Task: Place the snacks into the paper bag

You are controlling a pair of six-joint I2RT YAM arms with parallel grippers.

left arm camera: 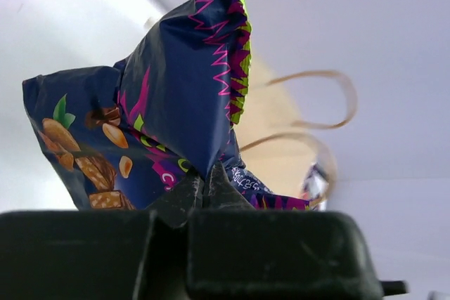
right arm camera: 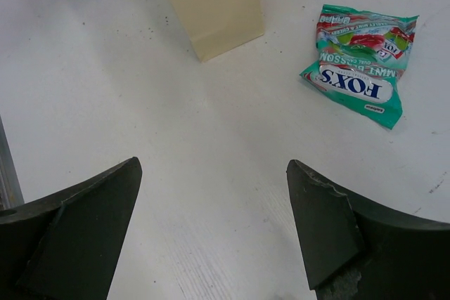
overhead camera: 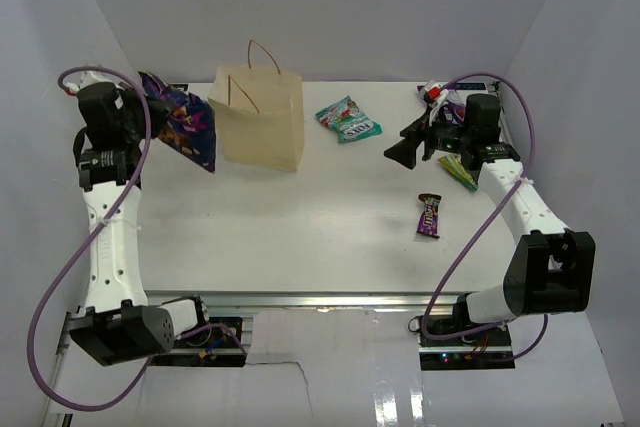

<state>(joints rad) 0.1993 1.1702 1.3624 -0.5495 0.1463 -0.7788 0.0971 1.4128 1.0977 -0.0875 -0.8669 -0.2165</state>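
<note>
Hanging chip bag [overhead camera: 190, 132] just beside paper bag [overhead camera: 265, 127].

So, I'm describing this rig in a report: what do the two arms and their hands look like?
The left arm and right arm match: white links, black joint housings and black bases. A purple cable loops from each base toward the wrist. The left hand and right hand are matte black, each with two wedge-shaped fingers.

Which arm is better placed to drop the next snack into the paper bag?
Left. The left jaws are shut on the chip bag, held up just beside the paper bag. The right jaws stand open and empty above the table, the teal pouch lying ahead.
</note>
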